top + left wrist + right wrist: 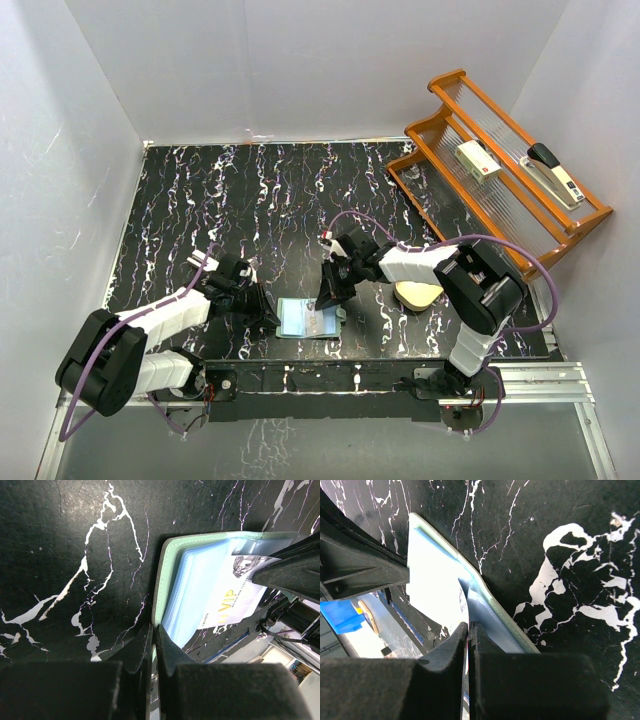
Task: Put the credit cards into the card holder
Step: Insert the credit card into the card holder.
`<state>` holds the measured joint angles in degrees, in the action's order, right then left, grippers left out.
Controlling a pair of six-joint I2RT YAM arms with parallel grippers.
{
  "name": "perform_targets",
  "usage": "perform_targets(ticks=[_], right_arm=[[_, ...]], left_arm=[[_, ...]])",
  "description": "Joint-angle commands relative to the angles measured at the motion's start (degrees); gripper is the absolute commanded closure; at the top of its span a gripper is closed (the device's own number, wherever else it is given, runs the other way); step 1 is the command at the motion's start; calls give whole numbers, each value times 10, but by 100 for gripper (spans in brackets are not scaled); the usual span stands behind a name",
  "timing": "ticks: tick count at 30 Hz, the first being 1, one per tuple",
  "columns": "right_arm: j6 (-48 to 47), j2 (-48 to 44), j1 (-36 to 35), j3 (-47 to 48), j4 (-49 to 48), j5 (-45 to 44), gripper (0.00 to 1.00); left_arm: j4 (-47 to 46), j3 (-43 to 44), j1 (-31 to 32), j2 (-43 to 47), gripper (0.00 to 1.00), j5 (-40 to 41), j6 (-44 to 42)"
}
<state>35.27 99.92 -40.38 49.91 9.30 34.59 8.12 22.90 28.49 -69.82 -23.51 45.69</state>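
A black table (250,200) veined with white marbling is filling the floor of a white-walled enclosure (300,60). An orange wooden rack (445,85) is sitting at the upper right of the top view, carrying a black-and-white stapler (553,172) and a small white box (477,160). A tan cream rounded object (418,295) is lying just beside the right arm (420,262), right of centre.

The sage-green folding card holder (161,575) is lying open on the table at the lower centre, between the two end effectors, with a pale blue stack (200,585) inside (sleeves or cards, I cannot tell which). The left end effector (153,630) is pinching closed on the holder's green edge, a sliver of pale green showing between its fingers. The right end effector (468,626) is squeezing shut on a pale credit card with gold VIP lettering (227,602), which is lying across the blue stack.

The left arm (170,315) is reaching in low from the lower left. The right arm is bending back from the right, forearm pointing left and down.
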Motion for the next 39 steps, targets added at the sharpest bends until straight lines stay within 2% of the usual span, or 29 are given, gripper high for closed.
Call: perform_targets(ticks=[1, 20, 36, 37, 39], right_arm=[[10, 15, 2, -17, -56, -23, 100], [21, -18, 3, -33, -74, -79, 100], [71, -11, -3, -63, -127, -65, 100], [75, -9, -4, -63, -128, -65, 100], [77, -8, -7, -59, -122, -67, 92]], left_arm=[[21, -12, 8, -8, 100, 14, 1], [22, -17, 14, -3, 100, 20, 7], [-22, -40, 19, -1, 100, -2, 51], [-23, -40, 19, -1, 100, -2, 52], [-23, -39, 19, -2, 100, -2, 52]])
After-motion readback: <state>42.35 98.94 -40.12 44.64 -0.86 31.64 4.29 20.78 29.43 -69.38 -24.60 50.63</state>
